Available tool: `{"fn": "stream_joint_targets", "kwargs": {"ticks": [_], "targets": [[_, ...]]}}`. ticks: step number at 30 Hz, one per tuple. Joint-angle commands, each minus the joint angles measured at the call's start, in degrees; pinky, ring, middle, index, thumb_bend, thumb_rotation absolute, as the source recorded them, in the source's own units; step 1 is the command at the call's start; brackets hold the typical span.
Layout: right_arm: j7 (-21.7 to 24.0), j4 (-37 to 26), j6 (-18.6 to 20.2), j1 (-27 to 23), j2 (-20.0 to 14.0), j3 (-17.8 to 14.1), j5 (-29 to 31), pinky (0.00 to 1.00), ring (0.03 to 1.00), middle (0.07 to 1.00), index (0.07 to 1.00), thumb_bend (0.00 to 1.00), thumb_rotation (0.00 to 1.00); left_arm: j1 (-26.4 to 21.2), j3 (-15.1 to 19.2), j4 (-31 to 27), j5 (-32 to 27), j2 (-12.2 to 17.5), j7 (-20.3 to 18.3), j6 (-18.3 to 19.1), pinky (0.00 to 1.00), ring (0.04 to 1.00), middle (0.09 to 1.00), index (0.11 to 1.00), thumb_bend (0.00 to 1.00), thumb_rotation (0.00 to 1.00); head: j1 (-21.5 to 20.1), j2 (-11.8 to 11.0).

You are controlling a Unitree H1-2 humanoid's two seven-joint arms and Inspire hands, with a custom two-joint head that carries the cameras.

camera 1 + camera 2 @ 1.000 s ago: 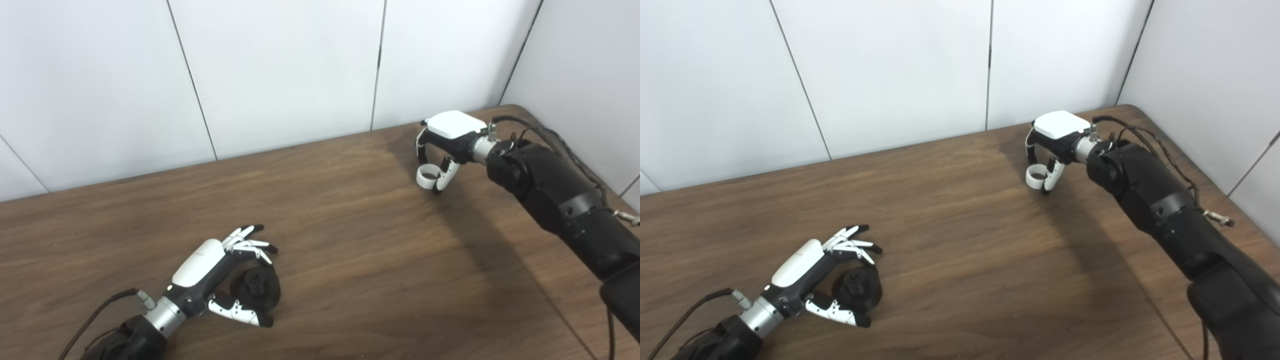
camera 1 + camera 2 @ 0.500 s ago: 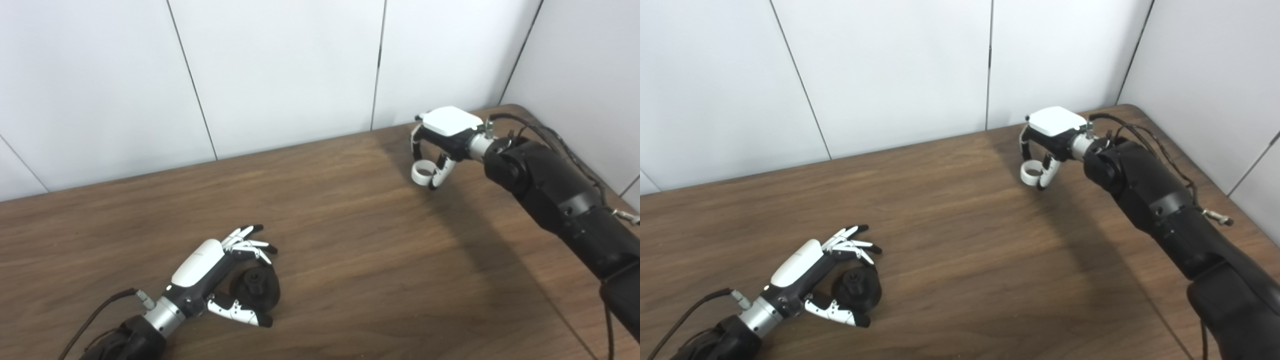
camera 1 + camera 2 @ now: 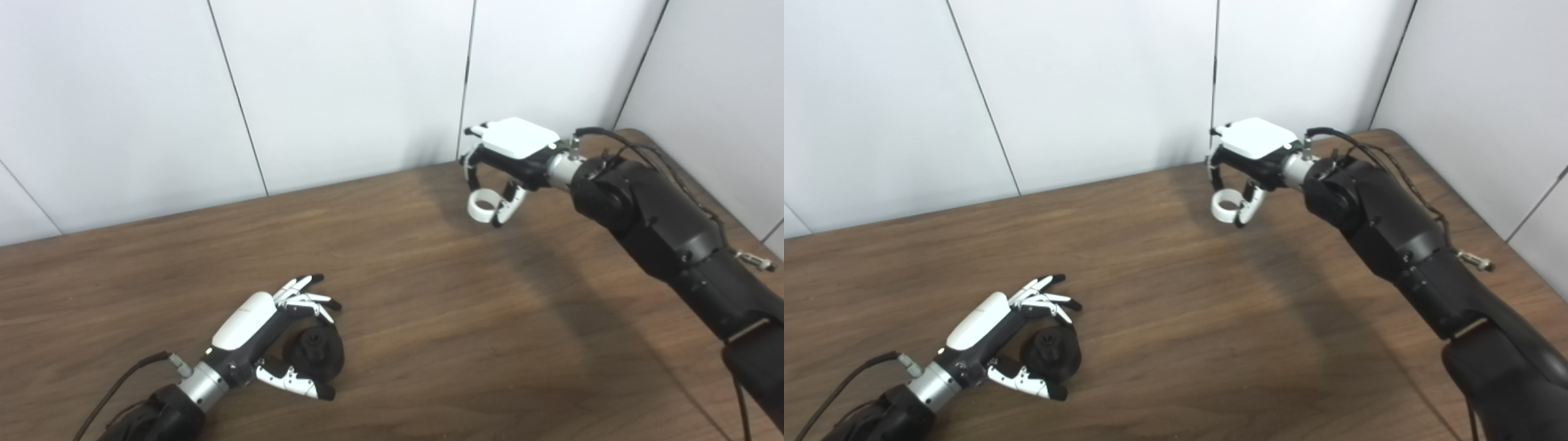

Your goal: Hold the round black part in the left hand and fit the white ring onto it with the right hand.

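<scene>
right hand grips white ring; left hand cradles black part.

Right hand grips white ring above table; left hand cups round black part.

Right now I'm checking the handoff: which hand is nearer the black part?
Left. The left hand cups the black part, fingers around it. The right hand is far across the table, holding the ring.

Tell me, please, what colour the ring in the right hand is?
White ring, clearest in the left eye view.
</scene>
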Motion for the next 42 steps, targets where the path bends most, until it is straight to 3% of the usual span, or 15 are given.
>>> {"fn": "stream_joint_targets", "kwargs": {"ticks": [1, 9, 16, 21, 42], "targets": [[-0.23, -3.15, -1.42, -3.57, -0.42, -1.07, 0.97, 1.0, 0.987, 0.797, 0.481, 0.53, 0.14, 1.11, -0.86, 3.08, 2.48, 1.2, -2.69, 0.91, 1.0, 0.977, 0.766, 0.481, 0.52, 0.06, 0.29, 0.15], [2.51, -12.5, -3.91, -2.44, 3.28, -0.59, 4.68, 1.0, 0.993, 0.789, 0.48, 0.53, 0.13, 0.88, -1.38, 3.19, 2.44, 0.49, -2.12, 0.9, 1.0, 0.973, 0.76, 0.48, 0.52, 0.06, 2.72, 0.85], [3.94, -17.03, -6.71, -2.09, 7.58, 0.75, 7.24, 1.0, 0.992, 0.78, 0.48, 0.53, 0.14, 1.03, -1.51, 2.65, 3.22, -0.19, -1.98, 0.9, 1.0, 0.973, 0.757, 0.48, 0.52, 0.06, 4.87, 1.43], [6.31, -19.97, -6.28, -2.35, 10.77, 1.84, 8.12, 1.0, 1.0, 0.786, 0.48, 0.53, 0.14, 1.37, -0.78, 1.36, 3.66, -0.43, -3.06, 0.96, 1.0, 0.98, 0.762, 0.48, 0.52, 0.06, 5.53, 1.69], [9.49, -23.79, -7.38, 1.32, 18.07, 4.22, 10.18, 1.0, 0.996, 0.783, 0.48, 0.52, 0.14, 2.25, 1.84, -0.92, 5.2, -2.73, -5.5, 1.34, 1.0, 0.977, 0.758, 0.479, 0.52, 0.06, 12.16, 2.82]]}}
